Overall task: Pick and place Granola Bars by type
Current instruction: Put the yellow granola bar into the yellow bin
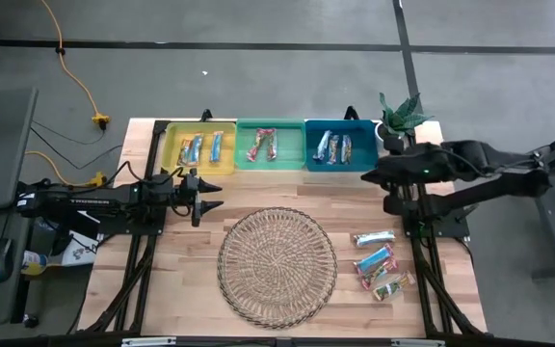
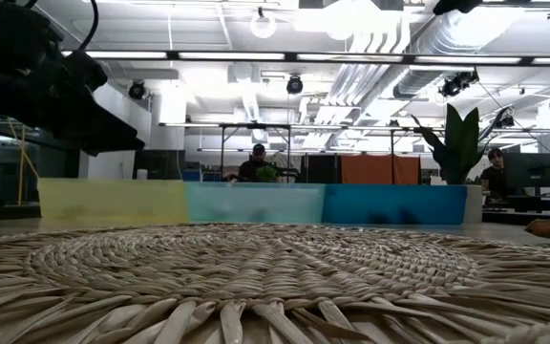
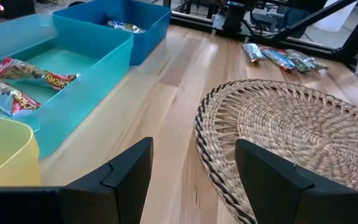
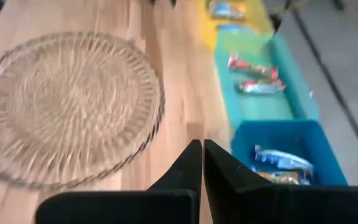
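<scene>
Several loose Granola Bars [image 1: 379, 262] lie flat on the wooden table to the right of the round wicker tray [image 1: 277, 265]. More bars lie in the bins at the far edge: blue ones in the yellow bin [image 1: 198, 146], red ones [image 3: 39, 73] in the green bin [image 1: 268, 145], silvery-blue ones [image 4: 281, 158] in the blue bin [image 1: 340, 145]. My left gripper [image 3: 191, 180] stands open and empty near the tray's far left rim, in front of the yellow bin. My right gripper [image 4: 202, 155] is shut and empty, raised above the table just in front of the blue bin.
A potted plant [image 1: 400, 116] stands at the far right corner beside the blue bin. Bare wood shows between the tray and the row of bins [image 3: 166, 93]. A yellow cable [image 1: 75, 82] runs over the floor beyond the table's far left.
</scene>
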{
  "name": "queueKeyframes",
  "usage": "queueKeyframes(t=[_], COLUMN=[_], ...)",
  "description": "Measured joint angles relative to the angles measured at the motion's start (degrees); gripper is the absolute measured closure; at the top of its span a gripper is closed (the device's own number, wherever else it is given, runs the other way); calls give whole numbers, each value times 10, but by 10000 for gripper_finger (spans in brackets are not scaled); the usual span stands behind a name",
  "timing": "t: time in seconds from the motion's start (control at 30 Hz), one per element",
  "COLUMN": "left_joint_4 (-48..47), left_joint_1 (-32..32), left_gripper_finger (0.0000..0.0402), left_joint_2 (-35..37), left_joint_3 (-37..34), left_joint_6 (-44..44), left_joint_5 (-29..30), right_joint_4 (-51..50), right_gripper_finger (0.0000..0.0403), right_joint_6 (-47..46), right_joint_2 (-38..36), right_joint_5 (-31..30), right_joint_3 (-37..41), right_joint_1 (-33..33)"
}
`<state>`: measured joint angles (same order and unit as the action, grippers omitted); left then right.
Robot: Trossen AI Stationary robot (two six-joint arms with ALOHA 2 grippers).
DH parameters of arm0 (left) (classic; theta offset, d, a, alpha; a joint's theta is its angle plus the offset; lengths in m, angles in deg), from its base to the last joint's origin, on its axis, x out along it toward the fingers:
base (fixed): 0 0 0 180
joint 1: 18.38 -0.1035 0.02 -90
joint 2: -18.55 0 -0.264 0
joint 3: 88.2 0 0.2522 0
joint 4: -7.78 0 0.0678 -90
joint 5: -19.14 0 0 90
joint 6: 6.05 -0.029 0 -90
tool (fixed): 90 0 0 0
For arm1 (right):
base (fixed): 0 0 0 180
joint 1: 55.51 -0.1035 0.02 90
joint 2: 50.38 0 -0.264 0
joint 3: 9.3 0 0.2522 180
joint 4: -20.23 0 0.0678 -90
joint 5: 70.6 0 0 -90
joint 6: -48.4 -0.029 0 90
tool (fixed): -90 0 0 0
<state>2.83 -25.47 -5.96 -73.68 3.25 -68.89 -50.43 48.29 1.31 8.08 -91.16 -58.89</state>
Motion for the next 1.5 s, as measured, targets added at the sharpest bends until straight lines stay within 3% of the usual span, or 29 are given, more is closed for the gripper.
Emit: queueKeyframes(t=[0.2,0.43,0.63,0.83,1.0,1.17,1.33,1.5], left_joint_4=[0,0,0,0,0,0,0,0], left_joint_1=[0,0,0,0,0,0,0,0], left_gripper_finger=[177,177,177,177,177,177,177,177], left_joint_2=[0,0,0,0,0,0,0,0], left_joint_3=[0,0,0,0,0,0,0,0], left_joint_6=[0,0,0,0,0,0,0,0], left_joint_5=[0,0,0,0,0,0,0,0], right_joint_4=[-66,-79,-110,-108,-53,1,41,80], right_gripper_finger=[402,402,402,402,402,402,402,402], right_joint_6=[-27,-70,-195,-260,-366,-402,-448,-409], right_joint_2=[73,82,77,73,72,71,71,71], right_joint_5=[112,250,282,287,349,440,449,449], right_joint_3=[-73,-38,23,114,212,300,354,352], right_joint_1=[0,0,0,0,0,-1,-2,-8])
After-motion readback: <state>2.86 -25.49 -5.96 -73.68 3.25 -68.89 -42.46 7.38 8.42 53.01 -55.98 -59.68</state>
